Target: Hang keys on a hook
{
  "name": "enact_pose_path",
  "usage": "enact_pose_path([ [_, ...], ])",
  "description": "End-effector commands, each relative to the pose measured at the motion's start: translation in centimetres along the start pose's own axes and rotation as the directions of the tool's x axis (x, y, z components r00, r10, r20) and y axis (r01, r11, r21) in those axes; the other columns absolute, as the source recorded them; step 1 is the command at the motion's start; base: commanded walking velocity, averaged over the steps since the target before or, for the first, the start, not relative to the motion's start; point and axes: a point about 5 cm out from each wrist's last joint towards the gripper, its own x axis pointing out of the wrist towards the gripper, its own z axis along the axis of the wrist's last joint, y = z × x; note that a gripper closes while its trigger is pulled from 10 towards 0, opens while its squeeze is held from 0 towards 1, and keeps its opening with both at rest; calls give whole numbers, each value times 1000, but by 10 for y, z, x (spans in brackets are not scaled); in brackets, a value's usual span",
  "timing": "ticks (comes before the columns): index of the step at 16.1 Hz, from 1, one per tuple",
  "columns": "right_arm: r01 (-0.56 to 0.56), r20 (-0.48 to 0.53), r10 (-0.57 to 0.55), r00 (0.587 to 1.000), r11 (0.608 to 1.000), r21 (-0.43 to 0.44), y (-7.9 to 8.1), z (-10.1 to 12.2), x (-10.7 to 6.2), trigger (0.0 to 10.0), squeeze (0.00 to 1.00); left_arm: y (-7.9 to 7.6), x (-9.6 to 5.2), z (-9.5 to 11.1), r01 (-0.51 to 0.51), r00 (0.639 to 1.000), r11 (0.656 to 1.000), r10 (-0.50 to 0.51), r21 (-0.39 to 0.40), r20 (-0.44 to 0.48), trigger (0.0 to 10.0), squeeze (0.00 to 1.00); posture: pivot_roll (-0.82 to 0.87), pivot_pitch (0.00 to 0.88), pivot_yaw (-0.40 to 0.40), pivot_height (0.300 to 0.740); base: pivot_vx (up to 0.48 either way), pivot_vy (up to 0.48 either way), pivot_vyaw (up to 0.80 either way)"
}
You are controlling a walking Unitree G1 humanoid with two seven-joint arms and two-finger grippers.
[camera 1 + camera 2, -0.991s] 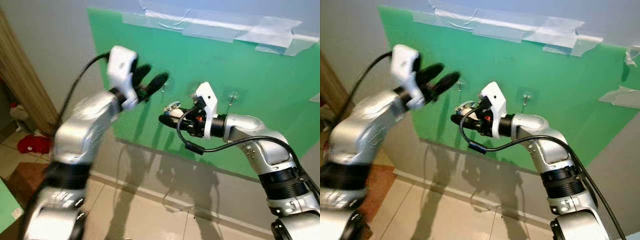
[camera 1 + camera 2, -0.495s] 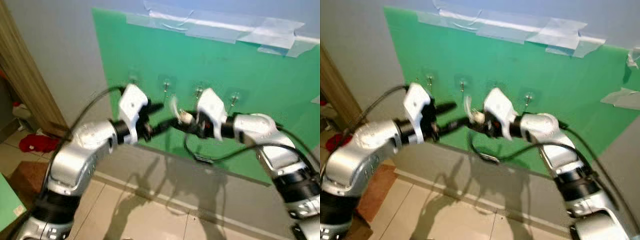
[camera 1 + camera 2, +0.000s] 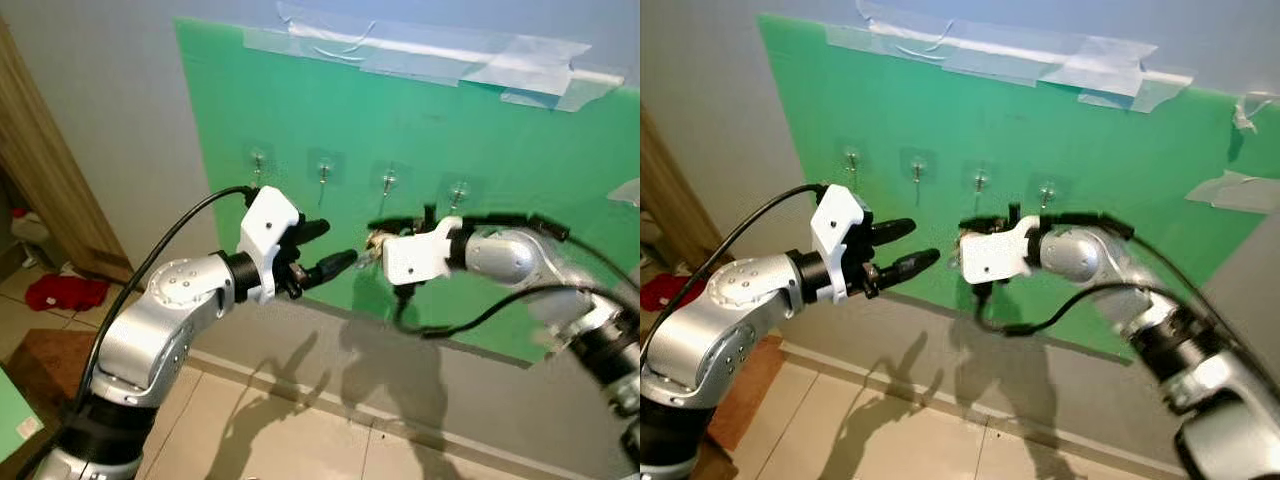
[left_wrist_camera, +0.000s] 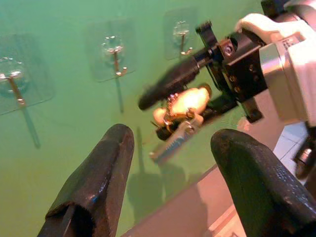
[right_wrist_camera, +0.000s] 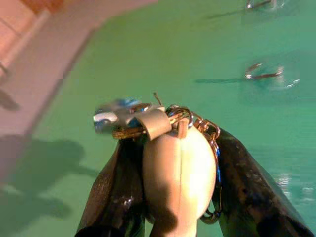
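Head views: While the right gripper [image 3: 372,240] holds the keys [image 3: 374,241] just before the green board [image 3: 560,150], it sits below a row of four hooks [image 3: 389,181]; the left gripper [image 3: 325,250] hovers near, its fingers spread with nothing between them.

Left wrist view: Seen between the parted left fingers [image 4: 94,197], the bunch hangs from the right gripper as a pale rounded fob [image 4: 188,100], a ring and a dangling key, under the hooks.

Right wrist view: The two black fingers [image 5: 117,182] clamp the fob's sides; the ring [image 5: 183,116] and keys splay loose past the tips, towards the board.

Handling: Likely light; fob firm, metal rigid and slippery, the parts free to swing and twist.

Where to hold: The fob looks the surest grip, leaving the ring exposed to slip over a hook.
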Motion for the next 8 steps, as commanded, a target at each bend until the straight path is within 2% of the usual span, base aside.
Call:
enact_pose_path([
  [1, 25, 1, -26, 1000, 984, -176, -6, 0, 0, 0, 0, -9, 0, 0, 44, 999, 999, -44, 5, -10, 10000, 0, -34, 0, -30, 740, 0, 0, 0],
  [2, 39, 6, -38, 999, 973, -227, -9, 0, 0, 0, 0, -11, 0, -1, 56, 998, 998, -56, 3, -12, 10000, 0, -34, 0, -30, 740, 0, 0, 0],
  [3, 92, 27, -89, 996, 933, -348, -19, 1, -1, 0, 0, -15, 0, -7, 80, 996, 997, -80, 1, -37, 10000, 0, -35, 0, -34, 740, 0, 0, 0],
  [4, 123, 46, -115, 992, 904, -408, -24, 1, -1, 0, 0, -17, -1, -10, 90, 995, 996, -90, 5, -53, 10000, 0, -35, 0, -36, 740, 0, 0, 0],
  [5, 190, 84, -171, 982, 848, -495, -34, 2, -3, 0, 0, -19, -1, -15, 96, 992, 995, -95, 13, -82, 10000, 0, -34, 0, -36, 740, 0, 0, 0],
  [6, 236, 99, -216, 971, 818, -525, -40, 0, -4, 0, 0, -19, 0, -17, 91, 992, 996, -88, 18, -95, 10000, 0, -34, 0, -39, 740, 0, 0, 0],
  [7, 265, 100, -250, 963, 809, -524, -43, -4, -7, 0, 0, -18, 0, -16, 85, 993, 996, -83, 18, -89, 10000, 0, -32, 0, -41, 740, 0, 0, 0],
  [8, 269, 57, -283, 957, 801, -536, -49, -14, -12, 0, 0, -18, 0, -15, 83, 993, 996, -81, 19, -87, 10000, 0, -32, 0, -41, 740, 0, 0, 0],
])
